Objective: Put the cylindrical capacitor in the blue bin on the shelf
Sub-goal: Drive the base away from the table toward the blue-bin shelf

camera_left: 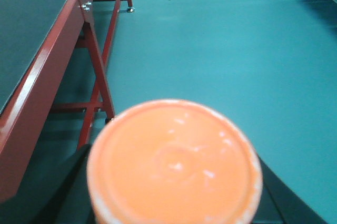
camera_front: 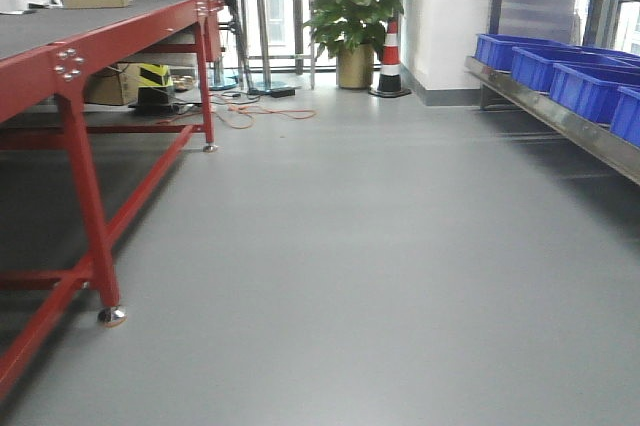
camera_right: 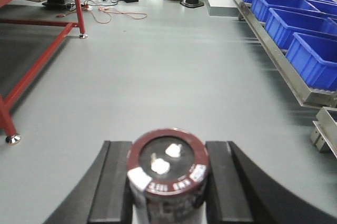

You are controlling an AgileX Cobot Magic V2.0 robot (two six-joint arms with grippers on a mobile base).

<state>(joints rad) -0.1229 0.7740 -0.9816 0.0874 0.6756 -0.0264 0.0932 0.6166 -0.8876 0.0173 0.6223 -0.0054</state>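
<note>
Right gripper [camera_right: 168, 190], bottom centre, is clamped on the dark cylindrical capacitor with a maroon-rimmed top [camera_right: 167, 167], which stands upright between its black fingers [camera_right: 113, 184]. Left gripper [camera_left: 174, 195] hugs a blurry orange round-topped cylinder [camera_left: 174, 161]. Farther off, upper right: blue plastic bins [camera_right: 310, 58] sitting on the shiny steel shelf [camera_right: 308, 97].

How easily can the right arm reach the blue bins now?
Probably not yet. The right claw, holding the capacitor, looks short of the blue bins on the shelf; only floor lies between.
</note>
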